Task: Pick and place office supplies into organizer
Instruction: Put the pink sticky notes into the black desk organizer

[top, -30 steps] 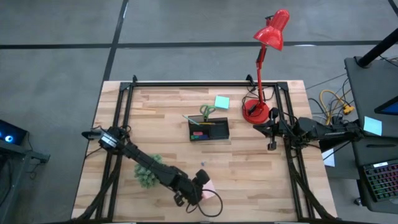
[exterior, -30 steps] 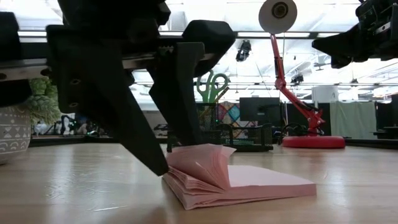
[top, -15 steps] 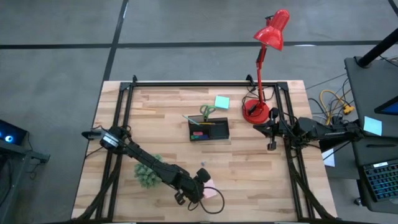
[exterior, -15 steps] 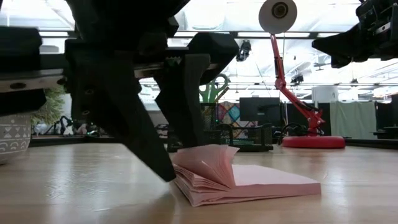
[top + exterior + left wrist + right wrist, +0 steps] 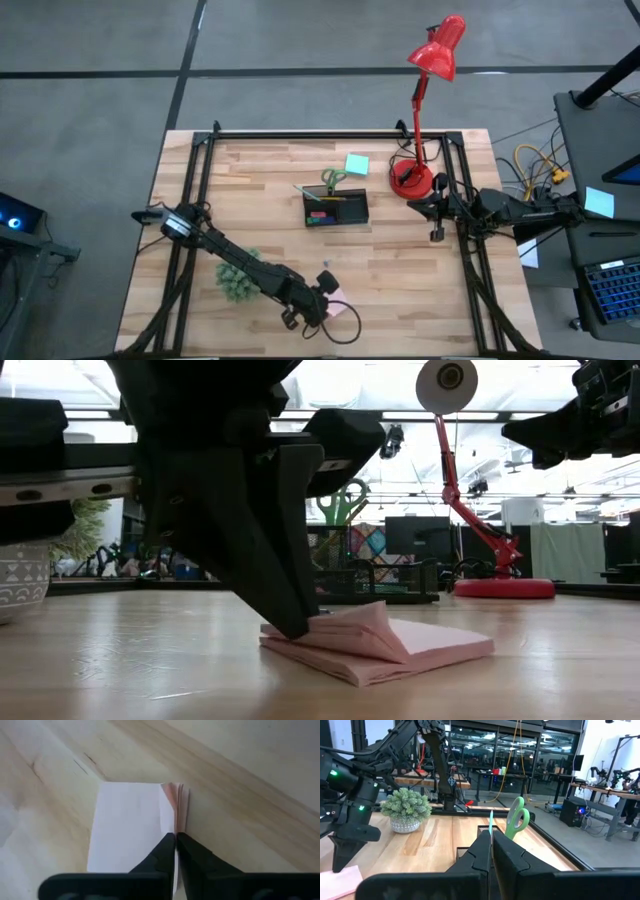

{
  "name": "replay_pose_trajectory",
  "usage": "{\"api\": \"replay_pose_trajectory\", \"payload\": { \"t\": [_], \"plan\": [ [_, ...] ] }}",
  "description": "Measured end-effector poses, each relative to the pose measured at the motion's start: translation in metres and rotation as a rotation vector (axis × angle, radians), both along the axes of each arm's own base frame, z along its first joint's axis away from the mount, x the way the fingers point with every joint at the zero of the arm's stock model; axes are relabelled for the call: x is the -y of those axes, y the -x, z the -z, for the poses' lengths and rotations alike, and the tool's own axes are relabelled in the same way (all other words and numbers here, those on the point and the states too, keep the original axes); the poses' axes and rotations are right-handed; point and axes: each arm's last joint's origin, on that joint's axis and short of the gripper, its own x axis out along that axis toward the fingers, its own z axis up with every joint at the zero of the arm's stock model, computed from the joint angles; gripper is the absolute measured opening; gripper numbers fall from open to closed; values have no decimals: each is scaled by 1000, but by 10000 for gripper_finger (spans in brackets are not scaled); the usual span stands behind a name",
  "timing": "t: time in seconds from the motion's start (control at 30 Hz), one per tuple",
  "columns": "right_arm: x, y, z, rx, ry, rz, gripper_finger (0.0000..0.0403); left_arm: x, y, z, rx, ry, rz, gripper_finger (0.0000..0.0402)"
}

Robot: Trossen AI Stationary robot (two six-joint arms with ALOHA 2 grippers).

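A pink sticky-note pad (image 5: pixel 341 306) lies near the table's front edge, and also shows in the low view (image 5: pixel 425 646) and the left wrist view (image 5: pixel 125 822). My left gripper (image 5: pixel 323 300) is shut on its raised sheets. The black organizer (image 5: pixel 336 207) stands mid-table with green-handled scissors (image 5: pixel 333 180) upright at its far side. A teal sticky-note pad (image 5: pixel 356 163) lies behind it. My right gripper (image 5: pixel 490 845) is shut and empty, held above the table's right side beside the red lamp's base (image 5: pixel 411 179). My left gripper pinches several upper sheets of the pad at one edge (image 5: pixel 176 822) between its two fingers. The fingers (image 5: pixel 290 600) come from above, slanting down. The pinched sheets are bent up off the stack (image 5: pixel 355 622), and the pad's lower sheets lie flat on the table.
A green spiky plant in a pot (image 5: pixel 235 281) stands just left of my left arm. The red desk lamp (image 5: pixel 437 48) rises at the back right. Bare wood lies between the pad and the organizer.
My left gripper has shut on the pad's fanned upper sheets, its open fingers closing together on them. The fanned sheets are now pressed into one bent flap. The pad has slid a little along the table and turned slightly.
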Motion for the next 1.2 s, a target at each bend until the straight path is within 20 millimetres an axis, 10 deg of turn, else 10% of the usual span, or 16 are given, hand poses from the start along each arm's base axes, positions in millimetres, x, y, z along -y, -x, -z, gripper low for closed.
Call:
{"api": "replay_pose_trajectory", "payload": {
  "t": [1.2],
  "plan": [
    [0, 0, 0, 0, 3, 0, 9, 1, -11, -46, 92, -45, -156, 0]
  ]
}}
